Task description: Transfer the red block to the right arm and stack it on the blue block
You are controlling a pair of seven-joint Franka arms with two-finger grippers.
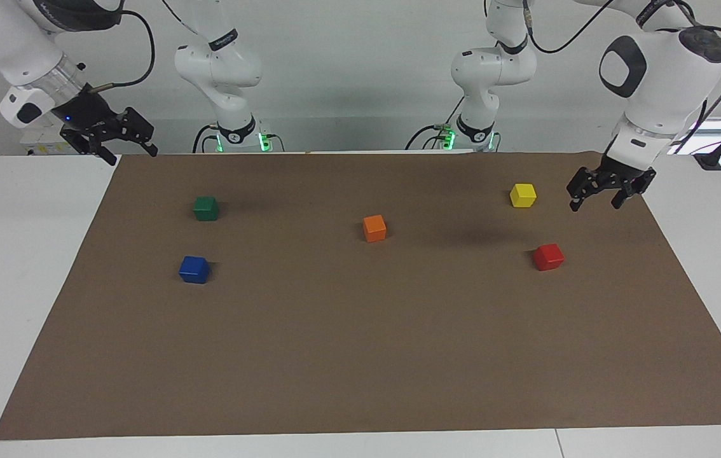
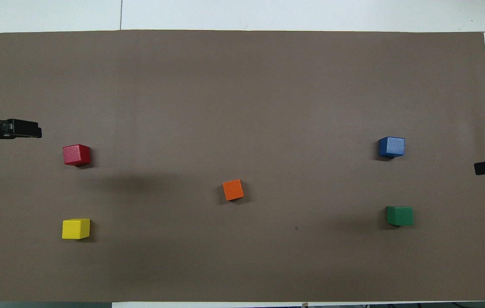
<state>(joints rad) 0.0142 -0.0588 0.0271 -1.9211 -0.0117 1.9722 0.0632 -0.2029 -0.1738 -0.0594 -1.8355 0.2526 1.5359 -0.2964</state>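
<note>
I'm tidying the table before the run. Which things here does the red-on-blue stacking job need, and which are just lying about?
Needed:
red block
blue block
left hand, open, up near the red block
right hand, waiting over the table edge

Lying about:
yellow block
orange block
green block

I see three spare cubes on the brown mat (image 1: 360,356): orange cube (image 1: 374,228) mid-table, yellow cube (image 1: 522,195) toward the left arm's end near the robots' edge, green cube (image 1: 206,208) toward the right arm's end (same edge side). White table (image 1: 11,273) borders the mat.
</note>
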